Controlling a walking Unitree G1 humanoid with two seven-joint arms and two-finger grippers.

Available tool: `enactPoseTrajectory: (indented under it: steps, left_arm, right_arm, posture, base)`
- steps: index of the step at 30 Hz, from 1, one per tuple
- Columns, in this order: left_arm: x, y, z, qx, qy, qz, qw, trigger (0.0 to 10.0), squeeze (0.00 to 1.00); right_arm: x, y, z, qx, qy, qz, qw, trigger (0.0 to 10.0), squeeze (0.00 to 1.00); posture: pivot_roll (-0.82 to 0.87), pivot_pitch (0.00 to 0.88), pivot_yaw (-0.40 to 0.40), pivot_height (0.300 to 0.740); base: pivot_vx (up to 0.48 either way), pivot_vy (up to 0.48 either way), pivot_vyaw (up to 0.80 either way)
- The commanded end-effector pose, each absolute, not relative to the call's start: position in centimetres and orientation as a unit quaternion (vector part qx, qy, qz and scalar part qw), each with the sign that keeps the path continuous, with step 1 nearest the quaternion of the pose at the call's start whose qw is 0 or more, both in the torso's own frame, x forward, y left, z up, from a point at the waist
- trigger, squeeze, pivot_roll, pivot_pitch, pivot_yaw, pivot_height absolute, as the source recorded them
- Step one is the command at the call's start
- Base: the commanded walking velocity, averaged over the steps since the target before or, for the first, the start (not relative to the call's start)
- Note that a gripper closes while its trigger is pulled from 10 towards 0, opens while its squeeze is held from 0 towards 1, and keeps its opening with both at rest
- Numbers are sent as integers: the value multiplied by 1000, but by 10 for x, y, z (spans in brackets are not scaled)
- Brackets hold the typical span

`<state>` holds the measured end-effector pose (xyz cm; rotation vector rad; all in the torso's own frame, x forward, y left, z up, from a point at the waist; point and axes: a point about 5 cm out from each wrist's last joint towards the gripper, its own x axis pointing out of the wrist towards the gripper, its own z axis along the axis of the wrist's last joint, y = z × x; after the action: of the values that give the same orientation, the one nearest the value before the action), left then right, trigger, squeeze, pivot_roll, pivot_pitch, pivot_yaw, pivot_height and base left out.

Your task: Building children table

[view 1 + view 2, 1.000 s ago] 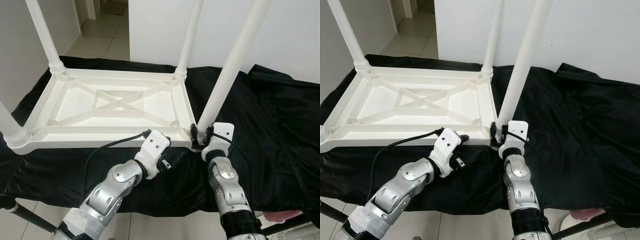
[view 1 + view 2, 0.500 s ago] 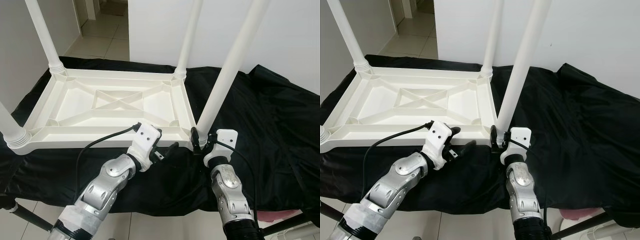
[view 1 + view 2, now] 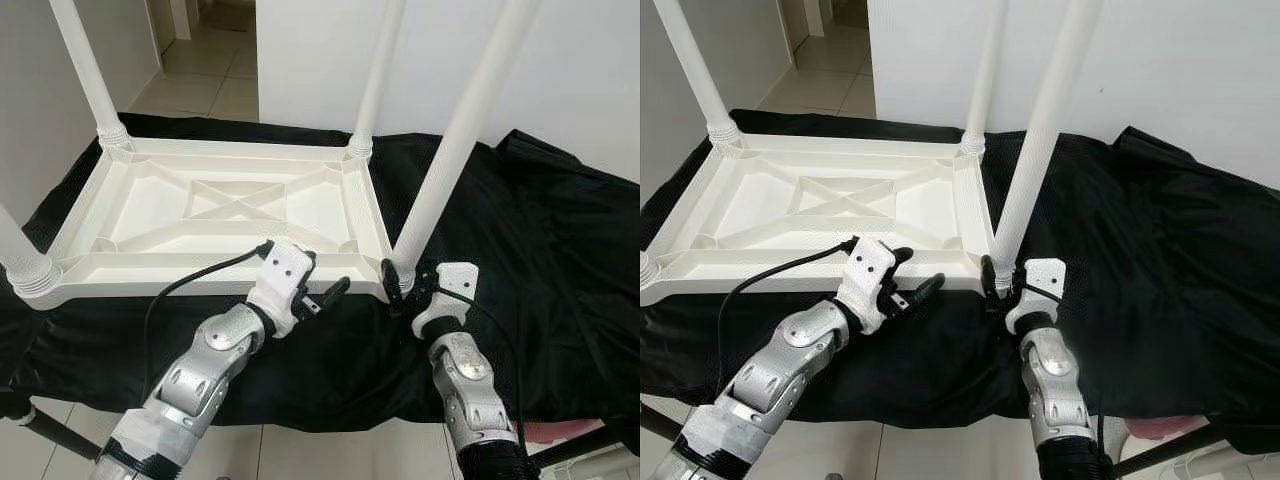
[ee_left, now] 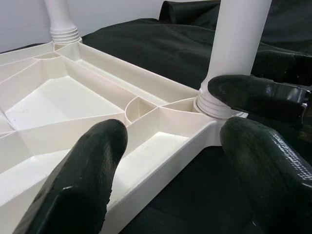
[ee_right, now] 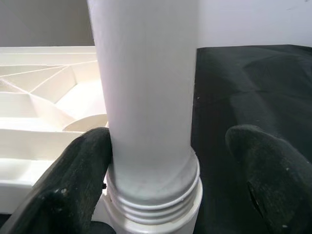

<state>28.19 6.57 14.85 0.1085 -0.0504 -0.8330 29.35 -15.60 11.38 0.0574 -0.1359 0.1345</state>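
Right hand [image 3: 408, 290]: at the near right corner of the tabletop, fingers spread to either side of the base of the near right leg [image 3: 455, 150]. In the right wrist view one finger [image 5: 73, 180] touches the leg just above its threaded collar; the other finger stands apart from it.

Left hand [image 3: 322, 291]: at the near rim of the tabletop, left of the right hand, fingers spread and gripping nothing. In the left wrist view one finger [image 4: 80, 180] lies over the rim and the other off its corner, above the black cloth.

Tabletop [image 3: 160, 270]: one, white plastic, rectangular, lying upside down on the cloth. Underside open to view: raised rim, a central X of ribs inside a rectangular frame, diagonal ribs running to the corners, a round socket at each corner.

Legs: four, white, round, plain, each with a ribbed collar at the base. All four stand upright in the corner sockets: near right, far right [image 3: 375, 75], far left [image 3: 88, 65], near left [image 3: 20, 255]. The tops run out of frame.

Cloth [image 3: 560, 250]: one, black, glossy, creased, spread under the tabletop and reaching well to the right of it.

Cables [image 3: 200, 280]: two, black, one running along each arm to the wrist.

Surroundings: white walls behind; pale tiled floor [image 3: 215, 70] at the far left.
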Motion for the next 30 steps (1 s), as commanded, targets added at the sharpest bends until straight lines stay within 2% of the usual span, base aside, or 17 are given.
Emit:
enactPoseTrajectory:
  steps: [1, 8, 11, 15, 24, 25, 28, 29, 30]
  left_arm:
    - [275, 61, 145, 60, -19, -449, 891, 10000, 0]
    - [263, 51, 142, 49, -10, -498, 865, 10000, 0]
    - [261, 45, 140, 64, -6, -511, 857, 10000, 0]
    - [262, 44, 140, 71, -6, -511, 856, 10000, 0]
    - [264, 45, 141, 79, -9, -508, 858, 10000, 0]
    - [264, 44, 141, 81, -10, -508, 858, 10000, 0]
    - [264, 44, 141, 83, -11, -507, 858, 10000, 0]
    - [265, 44, 142, 84, -12, -507, 858, 10000, 0]
    - [265, 44, 142, 84, -12, -507, 858, 10000, 0]
  right_arm:
    - [294, -161, 111, 20, -65, 82, 994, 10000, 0]
    - [306, -174, 119, -1, -69, 132, 989, 10000, 0]
    - [316, -176, 122, -29, -56, 195, 979, 10000, 0]
    - [325, -176, 125, -55, -41, 246, 967, 10000, 0]
    - [338, -173, 128, -73, -28, 278, 957, 10000, 0]
    - [340, -172, 128, -75, -27, 284, 955, 4824, 0]
    - [341, -172, 128, -76, -28, 290, 954, 4824, 0]
    - [342, -172, 128, -72, -27, 295, 952, 1373, 0]
    - [342, -172, 128, -72, -27, 295, 952, 1373, 0]
  posture:
    - [-3, 43, -62, 740]
    - [-7, 45, -62, 740]
    - [-5, 40, -62, 740]
    - [-1, 37, -65, 740]
    - [7, 27, -62, 740]
    - [7, 25, -63, 740]
    - [7, 25, -63, 740]
    - [9, 23, -65, 740]
    - [9, 23, -65, 740]
  base:
    - [0, 0, 0]
    - [0, 0, 0]
    - [0, 0, 0]
    - [0, 0, 0]
    - [0, 0, 0]
    - [0, 0, 0]
    - [0, 0, 0]
    - [0, 0, 0]
    - [0, 0, 0]
